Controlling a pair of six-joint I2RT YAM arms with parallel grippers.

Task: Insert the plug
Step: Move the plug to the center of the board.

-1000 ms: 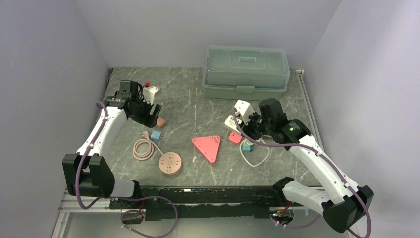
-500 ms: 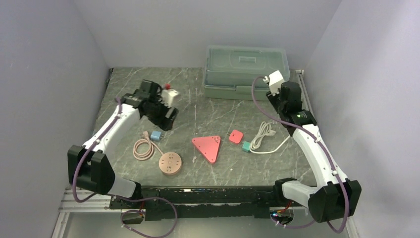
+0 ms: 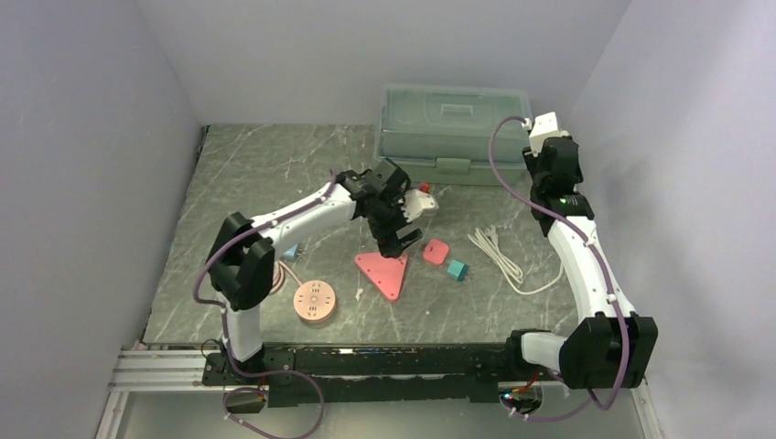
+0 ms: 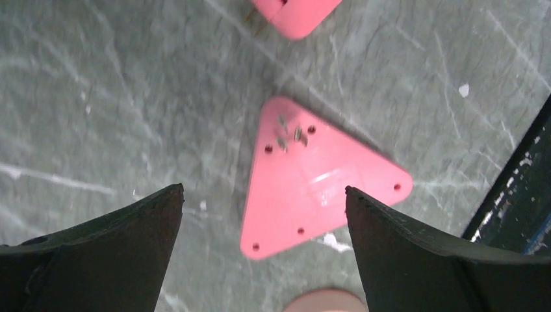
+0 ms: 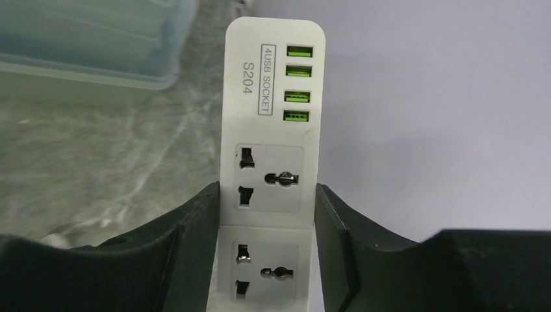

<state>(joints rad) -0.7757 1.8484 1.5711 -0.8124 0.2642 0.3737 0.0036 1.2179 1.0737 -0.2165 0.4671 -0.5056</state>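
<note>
Listing by size, every position reckoned from the pink triangular socket plate (image 3: 384, 273). Item: green lidded box (image 3: 453, 133), set well behind the plate. Item: white power strip (image 5: 273, 97), raised far to the plate's right rear and clamped between the fingers of the right gripper (image 5: 266, 192). Item: white cable (image 3: 499, 256), laid loose to the plate's right. Item: left gripper (image 4: 263, 195), poised directly over the plate, jaws spread wide, nothing grasped. Item: round pink socket (image 3: 314, 302), laid at the plate's left front. Items: pink plug (image 3: 436, 251) and teal plug (image 3: 457, 270), laid just right of the plate, touched by neither gripper.
</note>
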